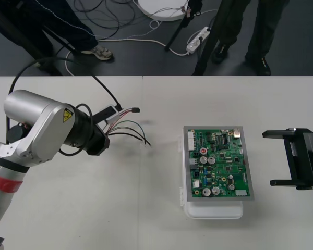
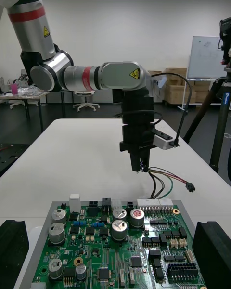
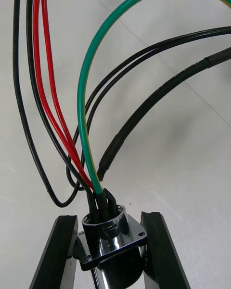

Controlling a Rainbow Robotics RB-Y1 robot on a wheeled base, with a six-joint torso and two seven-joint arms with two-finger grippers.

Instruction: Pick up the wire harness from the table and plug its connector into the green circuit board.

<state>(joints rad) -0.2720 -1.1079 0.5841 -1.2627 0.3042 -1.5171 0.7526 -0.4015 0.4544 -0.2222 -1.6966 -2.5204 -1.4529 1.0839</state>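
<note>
Left gripper [image 3: 109,219] clamped on socket [image 3: 113,241] of harness [image 1: 126,127], over table [image 1: 94,208], left of board [image 1: 219,166]. Wires [image 3: 84,101] fan toward board; plug [image 1: 136,110] well apart from it. Right gripper [image 1: 267,159] wide, just right of board.

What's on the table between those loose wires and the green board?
Nothing. In the front view, the stretch of table between the wires and the board is bare.

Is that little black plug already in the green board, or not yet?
Not yet. The plug is beside the left gripper, which clamps the socket, well apart from the board.
</note>
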